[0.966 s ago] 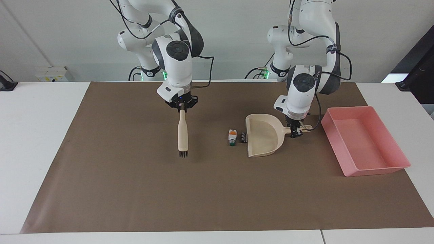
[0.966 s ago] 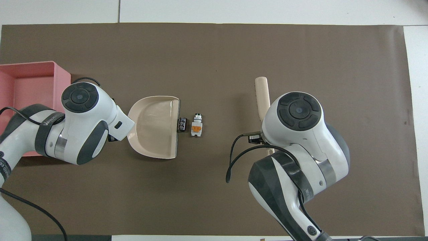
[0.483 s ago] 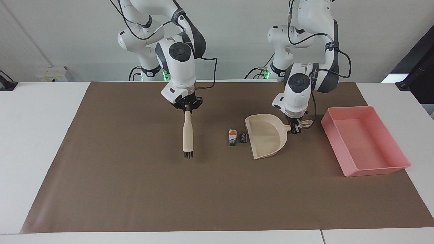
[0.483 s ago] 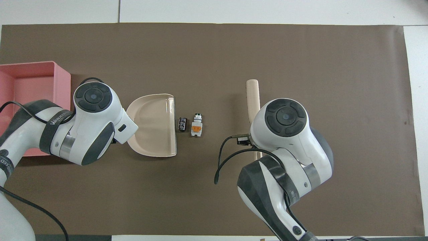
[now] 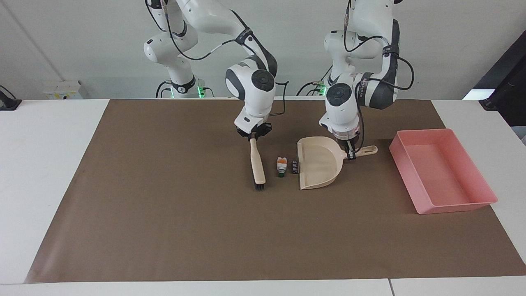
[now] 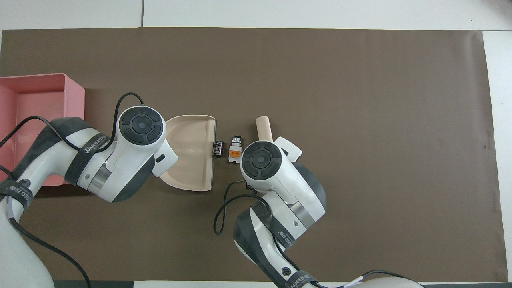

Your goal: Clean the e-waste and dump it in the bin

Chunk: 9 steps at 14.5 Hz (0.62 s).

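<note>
Now both tools grip — right tool (image 5: 254, 137) brush (image 5: 257, 166), left tool (image 5: 350, 154) dustpan (image 5: 318, 164) — flanking e-waste (image 5: 281, 167).

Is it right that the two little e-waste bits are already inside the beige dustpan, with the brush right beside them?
Not quite. The facing view shows the white battery-like cylinder and the small black block on the brown mat, just outside the dustpan lip. The brush is beside them, as you said.

One camera looks down from high across the table (image 5: 49, 164), facing the robots. Another hangs steeply above their end, looking forward. Both take in the brown mat (image 5: 164, 230).
</note>
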Available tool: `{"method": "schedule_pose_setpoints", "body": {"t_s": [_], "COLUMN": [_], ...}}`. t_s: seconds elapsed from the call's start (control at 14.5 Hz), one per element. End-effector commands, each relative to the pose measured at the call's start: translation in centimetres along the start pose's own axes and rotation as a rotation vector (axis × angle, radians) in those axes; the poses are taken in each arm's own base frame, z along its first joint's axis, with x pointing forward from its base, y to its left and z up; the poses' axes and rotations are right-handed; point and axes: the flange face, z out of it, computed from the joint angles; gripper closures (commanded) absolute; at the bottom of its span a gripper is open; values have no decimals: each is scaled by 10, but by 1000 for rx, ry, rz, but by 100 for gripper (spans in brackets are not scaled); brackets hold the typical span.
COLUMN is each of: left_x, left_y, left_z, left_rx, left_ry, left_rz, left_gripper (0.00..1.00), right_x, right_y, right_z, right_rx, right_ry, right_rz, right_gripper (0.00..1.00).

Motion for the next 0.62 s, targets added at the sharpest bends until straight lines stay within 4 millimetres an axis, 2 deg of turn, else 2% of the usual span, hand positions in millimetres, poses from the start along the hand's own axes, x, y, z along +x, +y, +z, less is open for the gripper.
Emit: {"method": "schedule_pose_setpoints", "body": {"t_s": [0.0, 0.21, 0.41, 0.55], "left_x": [4, 11, 20, 21], "left_y": [4, 6, 10, 10], "left_z": [4, 4, 2, 3], "left_rx": [-2, -2, 3, 6], "left_ry": [-32, -33, -35, -32], "left_rz": [-1, 10, 28, 30], "left_gripper": [100, 100, 100, 100], "right_x": [-12, -19, -15, -15], "right_y": [-20, -38, -56, -82], "right_z": [-5, -2, -10, -6], "right_rx": [-9, 22, 141, 258], "right_ry": [-36, -38, -32, -19], "right_rz": [-37, -60, -25, 2], "right_gripper": [100, 100, 100, 100]}}
